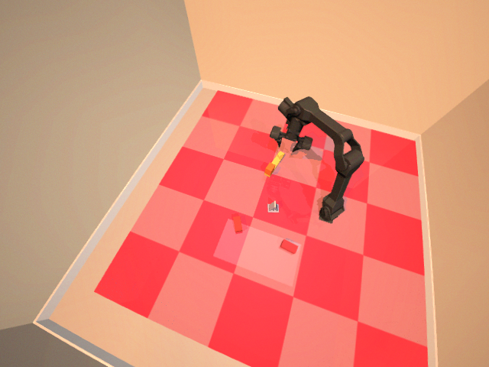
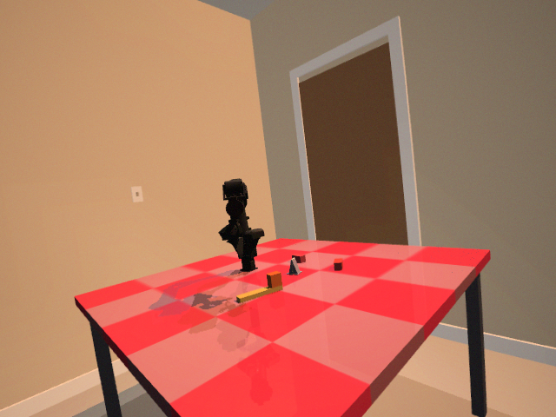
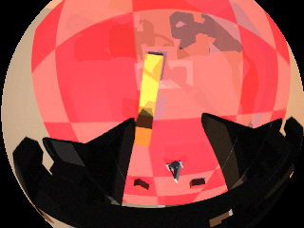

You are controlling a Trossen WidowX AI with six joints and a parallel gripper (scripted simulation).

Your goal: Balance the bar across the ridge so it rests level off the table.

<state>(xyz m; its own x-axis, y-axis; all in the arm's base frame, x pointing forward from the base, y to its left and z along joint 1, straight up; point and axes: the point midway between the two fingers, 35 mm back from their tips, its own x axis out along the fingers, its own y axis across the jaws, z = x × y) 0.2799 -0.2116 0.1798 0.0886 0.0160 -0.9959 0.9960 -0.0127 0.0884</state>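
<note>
The yellow bar point(image 1: 278, 158) point(image 2: 254, 295) point(image 3: 151, 81) lies flat on the table, with an orange block point(image 1: 270, 169) point(image 2: 274, 280) point(image 3: 142, 136) on its end nearer the ridge. The small grey ridge point(image 1: 273, 206) point(image 2: 294, 266) point(image 3: 175, 170) stands apart from the bar, with nothing on it. My gripper point(image 1: 285, 148) point(image 3: 169, 119) is open and empty, pointing down above the table near the bar's plain end. In the wrist view the bar's block end shows between the fingers, nearer the left finger. The gripper's exact height is hard to tell.
A red block point(image 1: 237, 223) point(image 2: 338, 264) point(image 3: 141, 183) lies beyond the ridge on the left in the top view. Another red block point(image 1: 289, 245) point(image 2: 299, 258) point(image 3: 198, 182) lies beyond the ridge on the right. The arm's base point(image 1: 331, 209) stands right of the ridge.
</note>
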